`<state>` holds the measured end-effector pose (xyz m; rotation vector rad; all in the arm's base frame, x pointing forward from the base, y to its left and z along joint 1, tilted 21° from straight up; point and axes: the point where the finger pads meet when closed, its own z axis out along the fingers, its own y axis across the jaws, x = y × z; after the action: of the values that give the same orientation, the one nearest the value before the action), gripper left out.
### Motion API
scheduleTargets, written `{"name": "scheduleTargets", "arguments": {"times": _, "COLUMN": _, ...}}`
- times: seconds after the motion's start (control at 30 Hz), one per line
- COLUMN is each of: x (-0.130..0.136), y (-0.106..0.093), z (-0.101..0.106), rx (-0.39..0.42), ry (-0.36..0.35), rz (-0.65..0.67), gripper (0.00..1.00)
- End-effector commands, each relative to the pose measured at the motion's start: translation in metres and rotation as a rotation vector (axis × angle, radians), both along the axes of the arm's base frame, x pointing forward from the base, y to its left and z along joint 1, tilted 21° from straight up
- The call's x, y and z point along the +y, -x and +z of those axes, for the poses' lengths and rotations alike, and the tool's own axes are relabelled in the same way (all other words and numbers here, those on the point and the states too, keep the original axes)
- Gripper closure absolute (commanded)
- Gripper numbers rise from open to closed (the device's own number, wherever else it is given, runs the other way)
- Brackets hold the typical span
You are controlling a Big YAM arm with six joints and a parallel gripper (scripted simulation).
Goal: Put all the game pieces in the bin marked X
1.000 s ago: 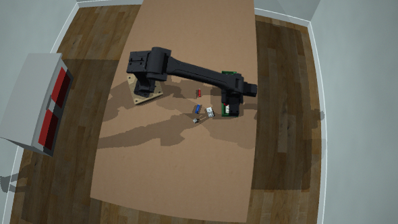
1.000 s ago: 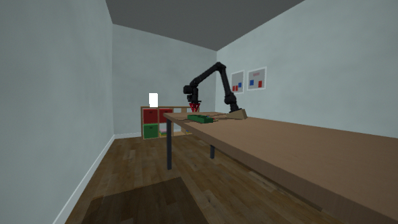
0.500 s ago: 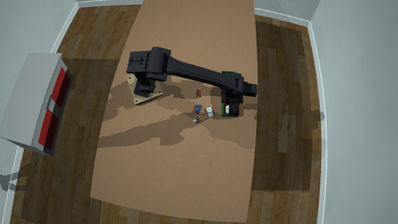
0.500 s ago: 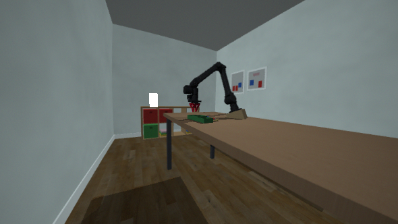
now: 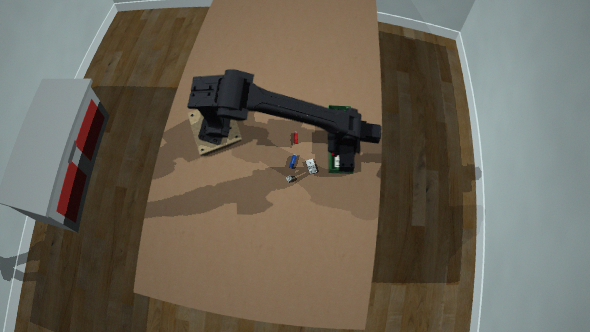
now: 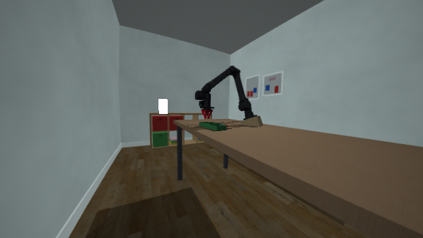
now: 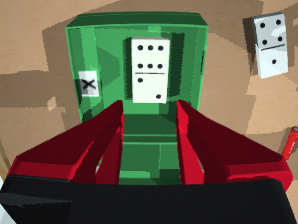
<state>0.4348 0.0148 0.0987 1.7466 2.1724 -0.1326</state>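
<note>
My gripper (image 7: 149,110) (image 6: 206,116) has red fingers. It hangs over the near part of the green bin (image 7: 136,22) (image 5: 332,163) (image 6: 213,125), which bears an X label (image 7: 88,84) on its left wall. The fingers stand partly apart with nothing between them. A white domino (image 7: 149,70) (image 5: 337,161) lies flat on the bin's floor, ahead of the fingertips. A second white domino (image 7: 270,44) (image 5: 312,166) lies on the table beside the bin. In the overhead view the arm covers most of the bin.
A blue piece (image 5: 293,160), a red piece (image 5: 296,137) (image 7: 292,141) and a small grey thing (image 5: 289,178) lie on the table left of the bin. An edge of the same green bin (image 5: 340,106) shows behind the arm. The arm's base (image 5: 215,135) stands at the left.
</note>
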Motion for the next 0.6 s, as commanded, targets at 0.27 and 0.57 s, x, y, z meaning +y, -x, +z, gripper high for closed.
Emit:
{"name": "scheduleTargets", "arguments": {"times": 0.27, "x": -0.021, "y": 0.042, "z": 0.01, "rx": 0.047, "ry": 0.058, "rz": 0.251, "gripper": 0.61}}
{"name": "scheduleTargets", "arguments": {"times": 0.57, "x": -0.044, "y": 0.087, "z": 0.01, "rx": 0.056, "ry": 0.07, "rz": 0.292, "gripper": 0.61}}
